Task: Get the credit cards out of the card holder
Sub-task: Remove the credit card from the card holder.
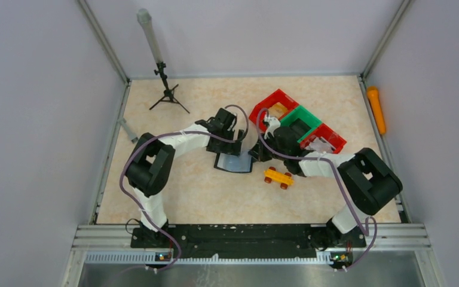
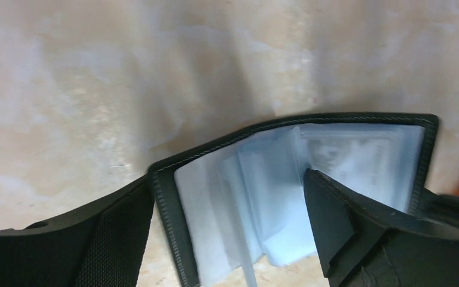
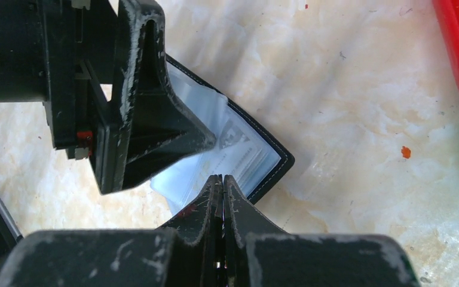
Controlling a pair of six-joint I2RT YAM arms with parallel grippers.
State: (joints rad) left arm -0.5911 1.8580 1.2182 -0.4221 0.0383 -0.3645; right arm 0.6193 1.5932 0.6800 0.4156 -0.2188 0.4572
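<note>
— Where is the card holder (image 1: 233,163)?

— It lies open on the table (image 1: 203,197), near the middle and between the two arms. The black cover is underneath and the clear sleeves face up (pale, bluish, fanned out a little). Something printed shows through one sleeve, but it's too blurred to read.

— And the left gripper (image 2: 227,179)?

— It hangs right over the holder with its fingers spread wide. One finger is past the holder's edge and the other is over the sleeves. It's holding nothing.

— The right gripper (image 3: 222,179)?

— Its fingers are pressed tight together. The tips sit at the holder's near edge, right at the sleeves and close beside one of the left gripper's fingers. I can't tell whether a sleeve or a card is nipped between the tips, because the gap looks fully shut.

— What else is on the table?

— A yellow toy car (image 1: 278,177) is just beside the holder, on the right arm's side and apart from it. Behind the right arm a green bin (image 1: 312,121) sits between two red ones. A small black tripod (image 1: 168,95) stands in the far left corner, and an orange stick (image 1: 376,110) lies along the right wall.
</note>
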